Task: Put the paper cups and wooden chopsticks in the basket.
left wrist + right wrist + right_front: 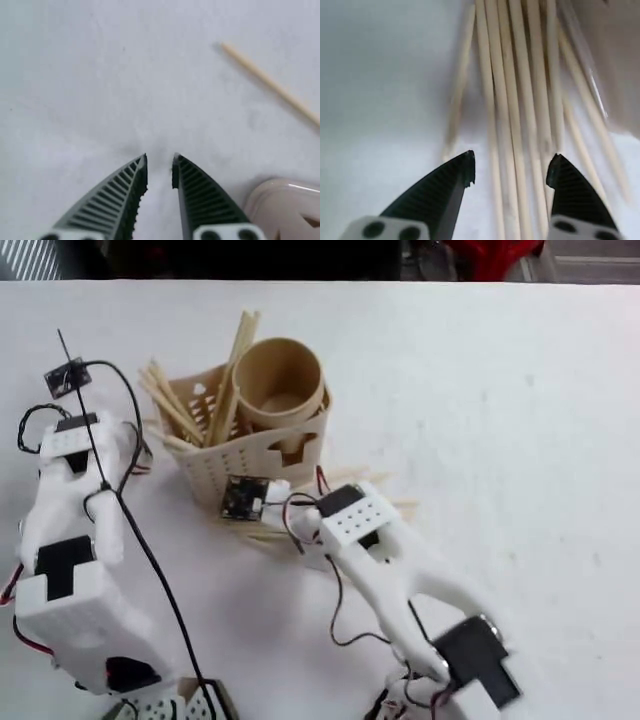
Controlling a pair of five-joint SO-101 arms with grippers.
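Spreading wide over a bundle of loose wooden chopsticks (pixel 515 100), the right gripper (pixel 512 162) has its jaws released, one finger on either side of the sticks and grasping none of them. The bundle lies flat on the white table (pixel 500 390), close against the near wall of the basket (pixel 250 455). From the high view, the right arm (pixel 400 560) reaches in from the near edge to that wall. The basket is a beige perforated one near the middle of the table. It holds a paper cup (pixel 278 385) standing upright with its mouth open, and beside the cup several chopsticks (pixel 165 400) lean on end, their tips sticking out above the rim. The left arm (pixel 70 520) sits at the left of the table. The left gripper (pixel 160 159) points down at bare tabletop, its jaws drawn nearly together with a thin slit between them and nothing clenched. A single chopstick (pixel 270 82) lies on the table a little beyond it, and a corner of the basket shows just beside one finger.
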